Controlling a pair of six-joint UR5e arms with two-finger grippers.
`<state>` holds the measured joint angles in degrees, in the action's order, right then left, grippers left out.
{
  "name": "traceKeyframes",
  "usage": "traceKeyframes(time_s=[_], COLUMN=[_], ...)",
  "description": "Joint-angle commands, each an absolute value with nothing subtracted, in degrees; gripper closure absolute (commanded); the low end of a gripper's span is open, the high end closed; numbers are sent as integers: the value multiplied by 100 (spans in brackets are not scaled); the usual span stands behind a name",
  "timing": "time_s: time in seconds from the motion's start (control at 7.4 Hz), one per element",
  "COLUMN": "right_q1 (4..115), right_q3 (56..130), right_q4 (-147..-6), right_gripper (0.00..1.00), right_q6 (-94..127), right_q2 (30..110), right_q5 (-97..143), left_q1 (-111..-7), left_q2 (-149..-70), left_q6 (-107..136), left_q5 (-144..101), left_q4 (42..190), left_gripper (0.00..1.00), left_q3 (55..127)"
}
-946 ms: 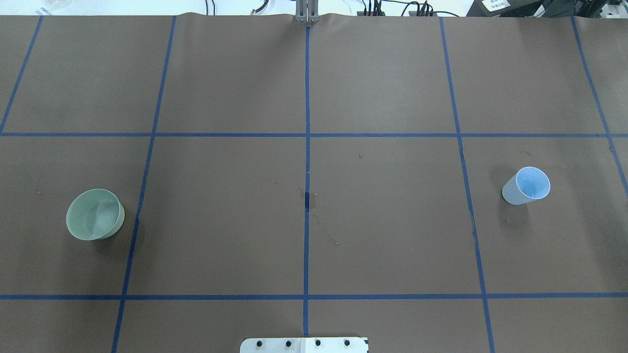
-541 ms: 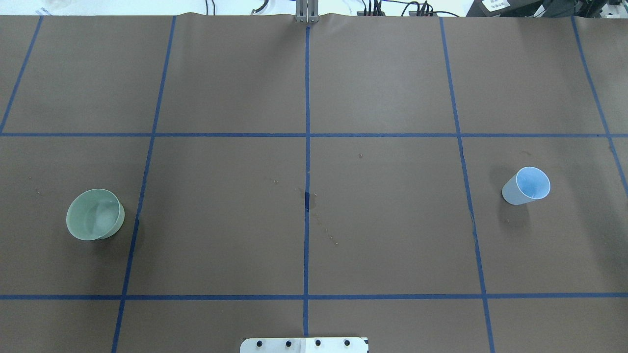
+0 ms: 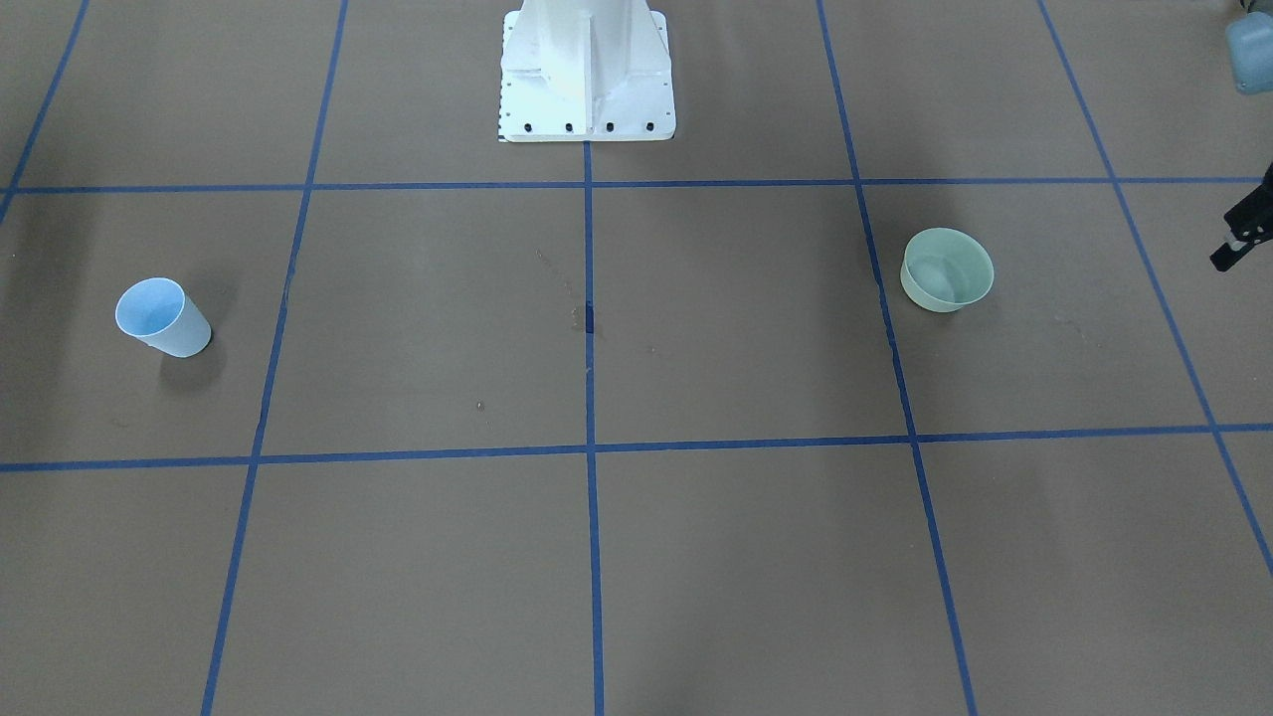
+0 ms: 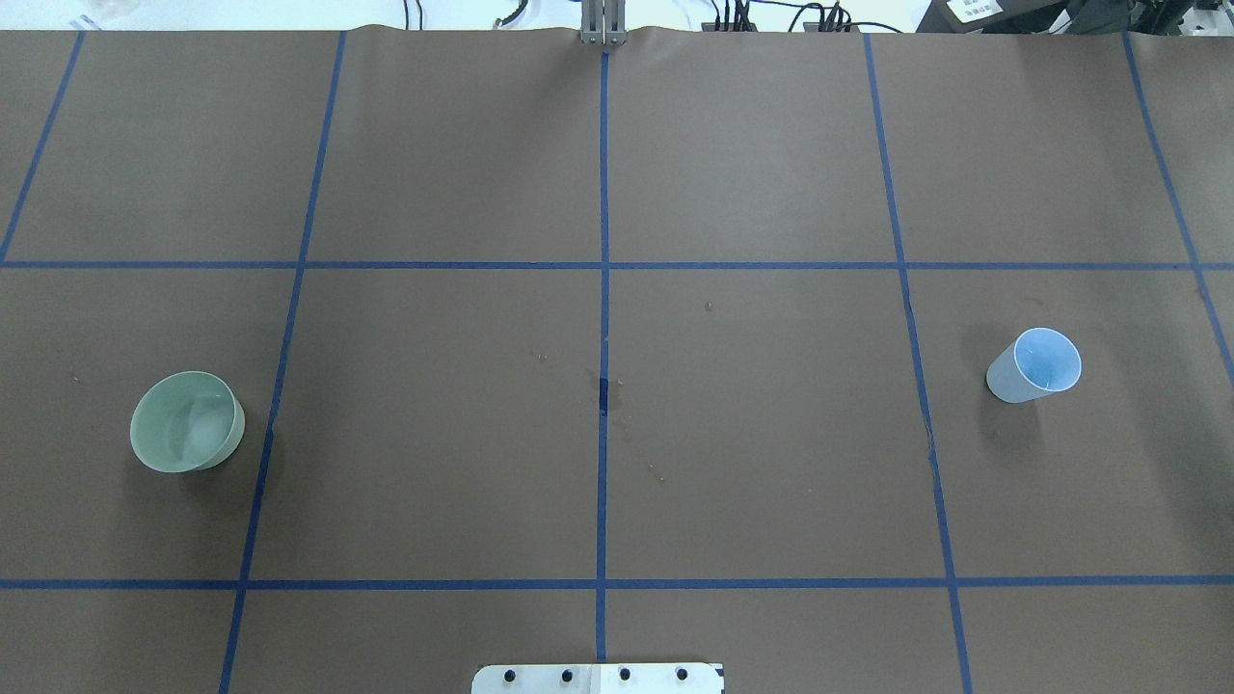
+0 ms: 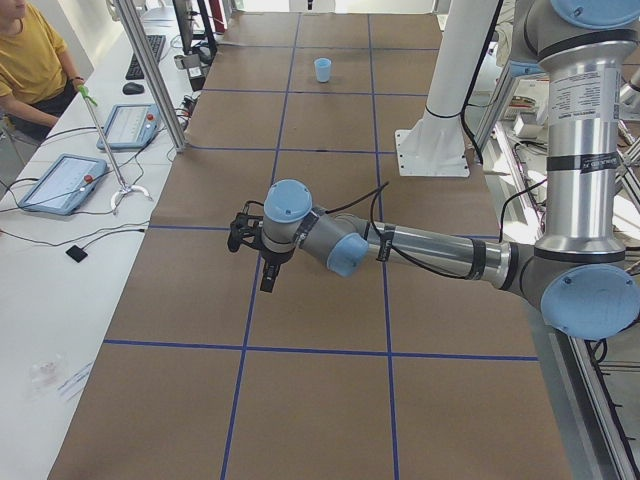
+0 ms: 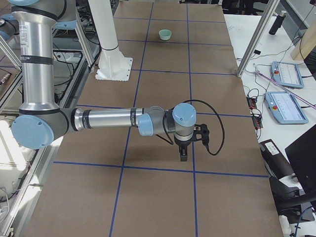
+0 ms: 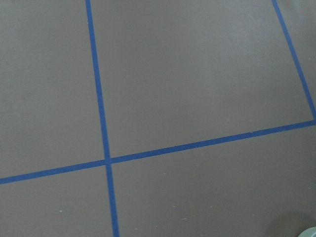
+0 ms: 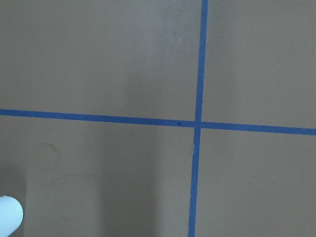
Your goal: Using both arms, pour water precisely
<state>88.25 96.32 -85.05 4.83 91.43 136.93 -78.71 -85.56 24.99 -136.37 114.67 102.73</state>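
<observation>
A pale green bowl stands on the robot's left side of the brown table; it also shows in the front view. A light blue cup stands upright on the right side, also in the front view. My left arm reaches out high past the bowl; its gripper hangs over bare table, a black part of it at the front view's right edge. My right arm holds its gripper over bare table beyond the cup. I cannot tell whether either gripper is open or shut.
The white pedestal base stands at the table's robot side. Blue tape lines divide the brown table. An operator and tablets are beside the table's left end. Metal frame posts stand at the edges.
The bowl and the cup have not moved.
</observation>
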Motion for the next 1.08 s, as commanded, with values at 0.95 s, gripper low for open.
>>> traceKeyframes(time_s=[0.95], right_q1=[8824], right_q3=[9668], right_q4=[-8499], right_gripper=[0], right_q6=[510], right_q2=[9149], right_q5=[13702], left_q1=[-4538], left_q2=[-8473], left_q6=[4544], left_q5=[-11612], left_q4=[11847], left_gripper=[0], left_q3=[10688])
